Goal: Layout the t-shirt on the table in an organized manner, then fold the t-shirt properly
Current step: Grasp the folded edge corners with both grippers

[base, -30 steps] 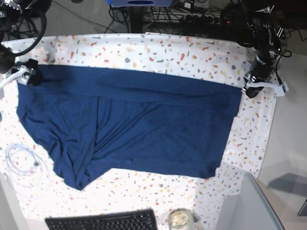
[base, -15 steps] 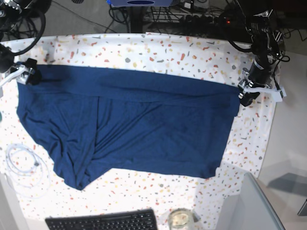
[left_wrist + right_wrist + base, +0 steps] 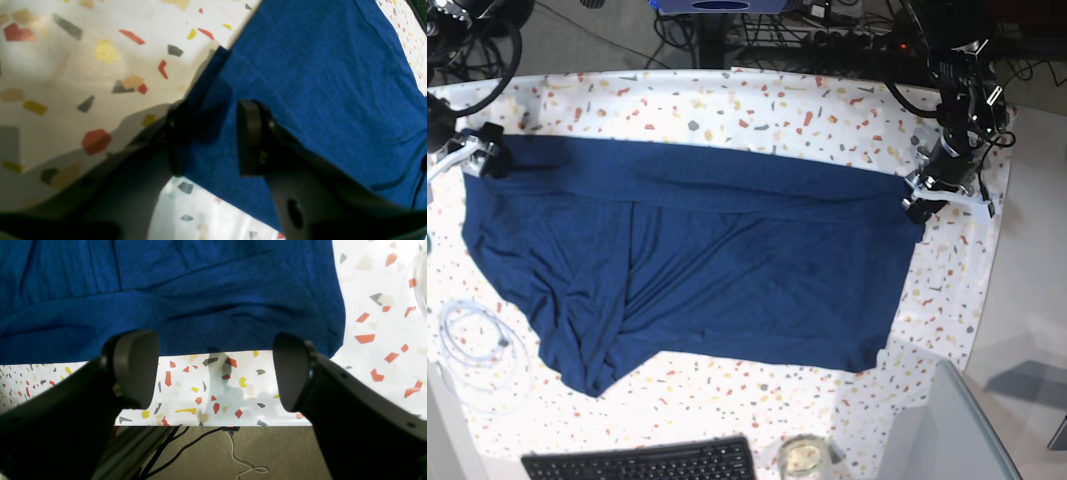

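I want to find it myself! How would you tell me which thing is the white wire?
Start at the speckled table and the big blue t-shirt. Beside the shirt's lower corner, near the table's edge, lies the cable. It is thin, white and coiled in loops.

Dark navy t-shirt spread across a speckled white surface, one arm at each upper corner.

The large, soft, dark navy blue t-shirt (image 3: 697, 270) lies wide across the white cloth-covered surface (image 3: 757, 110) flecked with red, yellow, grey and black, a long fold running along its upper edge and creases gathering toward its lower-left point. The left arm's black end effector (image 3: 917, 205) sits at the shirt's upper right corner; the right arm's end effector (image 3: 482, 160) sits at the upper left corner. A coiled white cable (image 3: 477, 350) lies at lower left, a black keyboard (image 3: 642, 462) and a round glass jar (image 3: 804, 458) along the bottom edge.
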Controlling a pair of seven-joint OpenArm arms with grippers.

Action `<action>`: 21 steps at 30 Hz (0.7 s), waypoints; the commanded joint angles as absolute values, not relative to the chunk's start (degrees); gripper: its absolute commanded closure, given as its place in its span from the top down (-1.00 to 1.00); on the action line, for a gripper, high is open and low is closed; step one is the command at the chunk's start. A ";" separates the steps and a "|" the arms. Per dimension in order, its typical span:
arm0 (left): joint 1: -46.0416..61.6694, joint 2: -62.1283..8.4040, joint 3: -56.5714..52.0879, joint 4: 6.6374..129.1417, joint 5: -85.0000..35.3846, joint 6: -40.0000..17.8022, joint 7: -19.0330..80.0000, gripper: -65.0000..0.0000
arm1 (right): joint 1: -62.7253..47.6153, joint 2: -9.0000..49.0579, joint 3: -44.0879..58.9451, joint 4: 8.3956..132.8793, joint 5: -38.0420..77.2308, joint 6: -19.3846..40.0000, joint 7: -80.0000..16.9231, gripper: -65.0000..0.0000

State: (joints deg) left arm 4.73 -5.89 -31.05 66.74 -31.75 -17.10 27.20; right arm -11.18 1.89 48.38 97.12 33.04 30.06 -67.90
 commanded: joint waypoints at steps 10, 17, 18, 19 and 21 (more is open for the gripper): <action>3.65 -6.64 -31.16 68.09 -32.40 -17.63 26.24 -1.00 | -10.86 2.68 48.31 97.98 33.89 30.46 -67.03 0.54; 1.01 -6.64 -30.73 68.97 -32.40 -16.13 26.33 -1.00 | -10.86 2.68 48.22 97.98 33.89 30.37 -67.03 0.54; 0.48 -6.64 -30.73 68.70 -32.40 -15.43 26.33 -1.00 | -10.86 2.68 48.22 97.98 33.89 30.37 -67.03 0.54; 0.13 -6.64 -30.73 68.44 -32.40 -14.90 26.33 -1.00 | -10.86 2.68 48.22 97.98 33.89 30.37 -67.03 0.54; -0.84 -6.64 -30.73 68.35 -32.31 -14.81 26.33 -1.00 | -10.86 2.68 48.22 97.98 33.89 30.37 -67.03 0.54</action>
